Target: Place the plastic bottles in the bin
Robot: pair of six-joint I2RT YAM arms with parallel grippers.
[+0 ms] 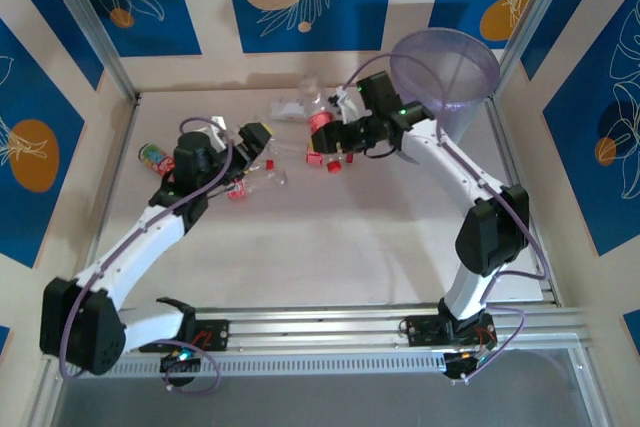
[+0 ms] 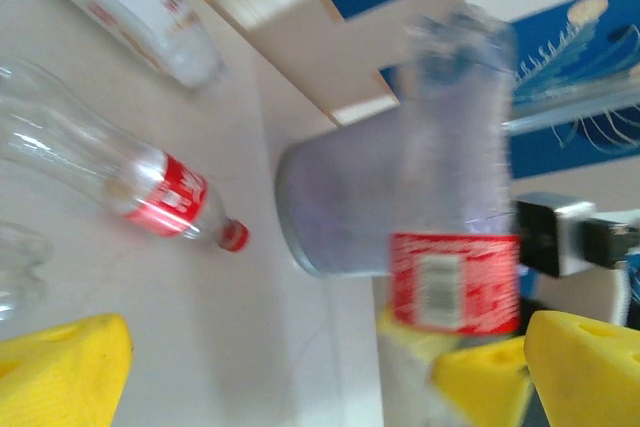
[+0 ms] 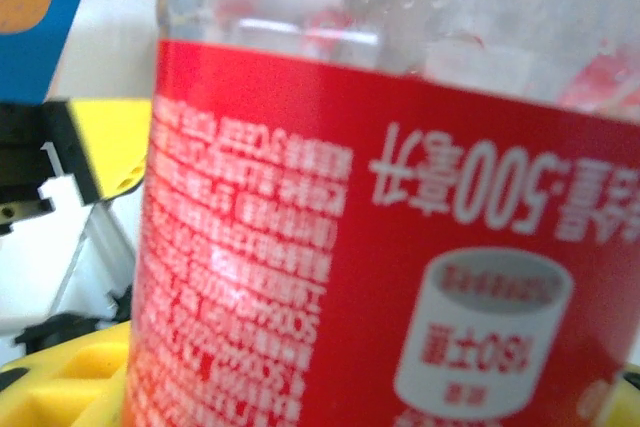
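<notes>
Right now my right fingers (image 3: pixel 60 387) are pinched narrow around a red-labelled bottle (image 3: pixel 350 247), its label pressed close to my wrist camera, so I judge this one is mine to carry. My left fingers (image 2: pixel 60 367) stand wide with nothing between them, just beside that bottle, leaving it free to go. The bin (image 1: pixel 445 67) stands near, at the back on my right side, an easy reach. Other bottles (image 2: pixel 150 192) lie on the table (image 1: pixel 330 247).

One bin (image 1: pixel 445 72), two arms (image 1: pixel 130 247), and at least five plastic bottles (image 1: pixel 152 155), some too cluttered to count.
</notes>
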